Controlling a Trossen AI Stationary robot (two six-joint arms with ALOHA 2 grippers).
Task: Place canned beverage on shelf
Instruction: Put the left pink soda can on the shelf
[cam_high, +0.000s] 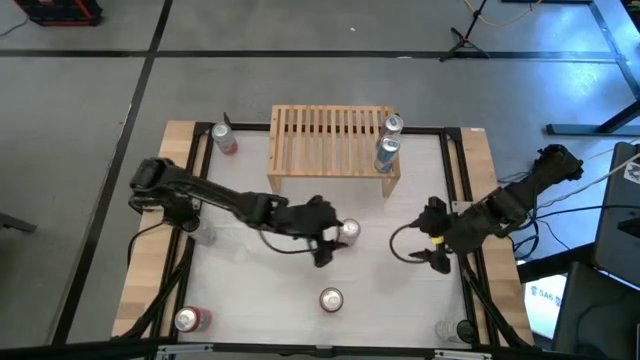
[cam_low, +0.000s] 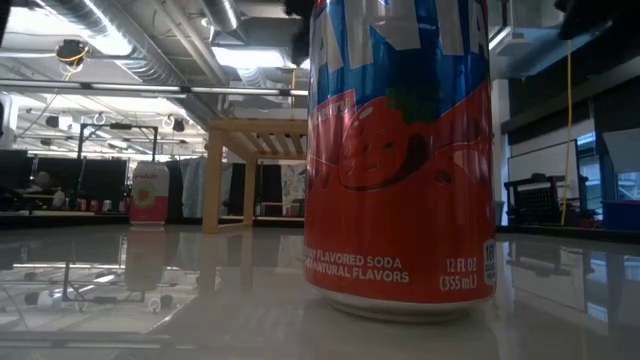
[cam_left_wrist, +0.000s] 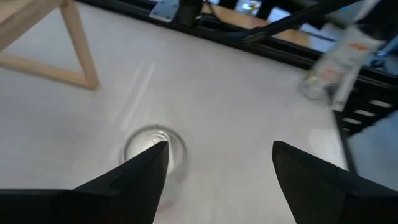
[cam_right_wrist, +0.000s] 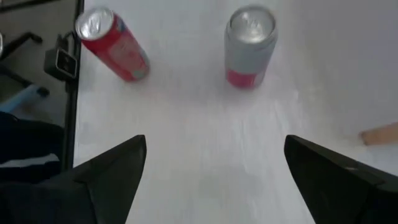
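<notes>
The soda can (cam_high: 349, 231) stands upright mid-table, near of the shelf (cam_high: 332, 142), with the left gripper (cam_high: 335, 240) partly open beside it, holding nothing. An off-centre closure could tip it. Two cans (cam_high: 388, 150) already crowd the shelf's right end; its left slats are free. The right gripper (cam_high: 432, 247) waits fully spread at the right.
</notes>
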